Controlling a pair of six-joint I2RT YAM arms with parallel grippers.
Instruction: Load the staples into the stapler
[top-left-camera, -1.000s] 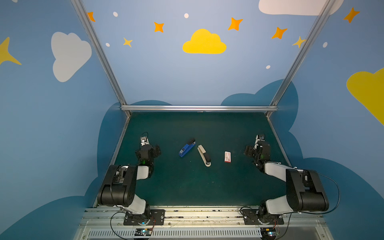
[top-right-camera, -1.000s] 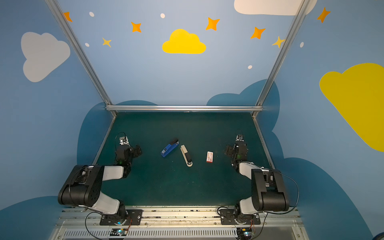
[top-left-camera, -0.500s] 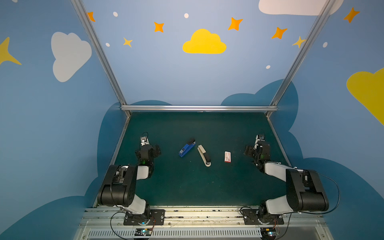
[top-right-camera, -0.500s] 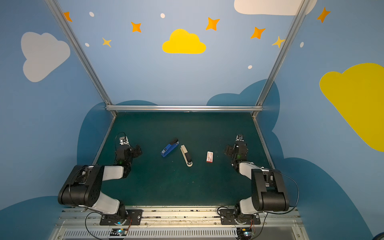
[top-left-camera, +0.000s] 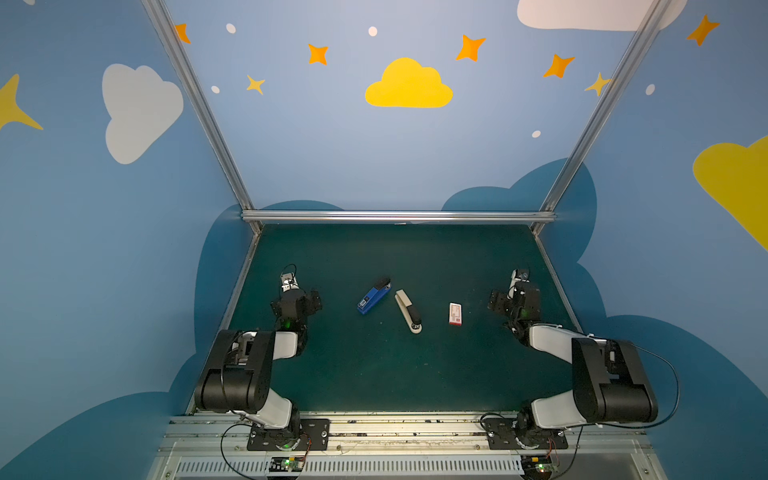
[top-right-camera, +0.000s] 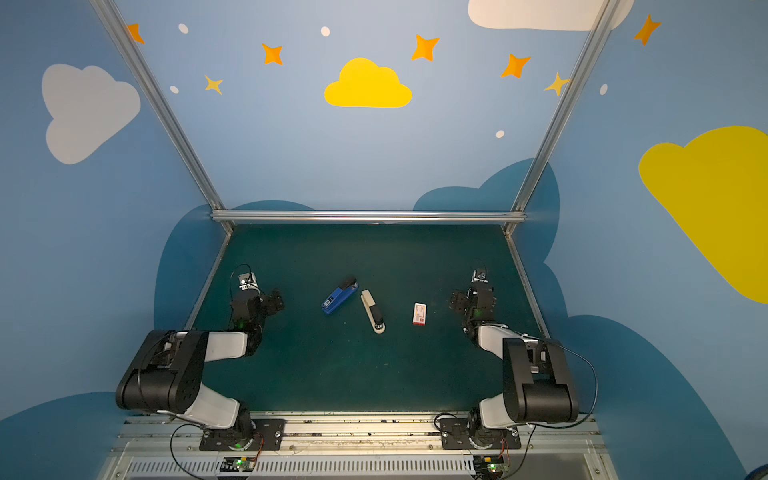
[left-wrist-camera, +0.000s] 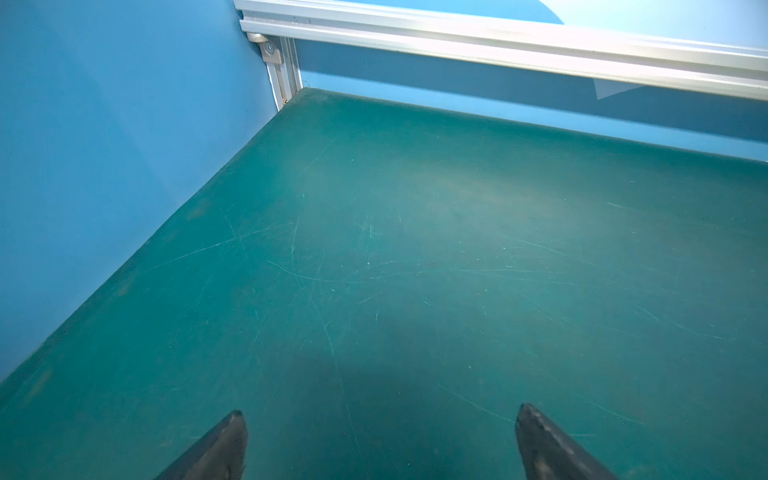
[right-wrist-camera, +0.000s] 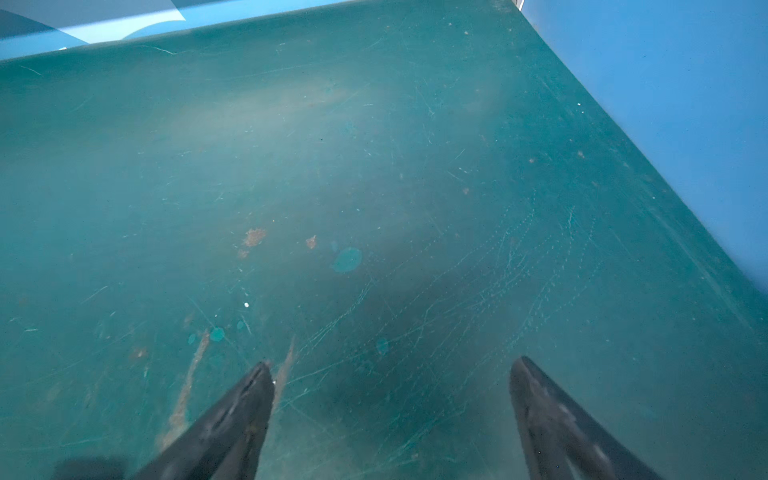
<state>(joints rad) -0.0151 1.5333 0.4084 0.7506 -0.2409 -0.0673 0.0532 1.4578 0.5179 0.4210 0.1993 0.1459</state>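
Nothing had shifted since the earlier frames: both arms and all three items sat where they had been a second before. Your left end effector had its fingers spread wide, with only bare green tabletop between them, and it faced the rear left corner of the enclosure. Your right end effector was likewise spread and gripped nothing, over a scuffed, stained patch of tabletop beside the right wall.

In both top views the cream stapler, with its black top, lay angled near the middle. The blue stapler lay just to its left, slanted the other way, close but not touching. The staple box, white with red, lay flat right of centre, between the cream stapler and your right arm and apart from both. Its strips of staples could not be seen, and you could not tell at that size whether the tray was slid out. Both end effectors were well apart from all three items.
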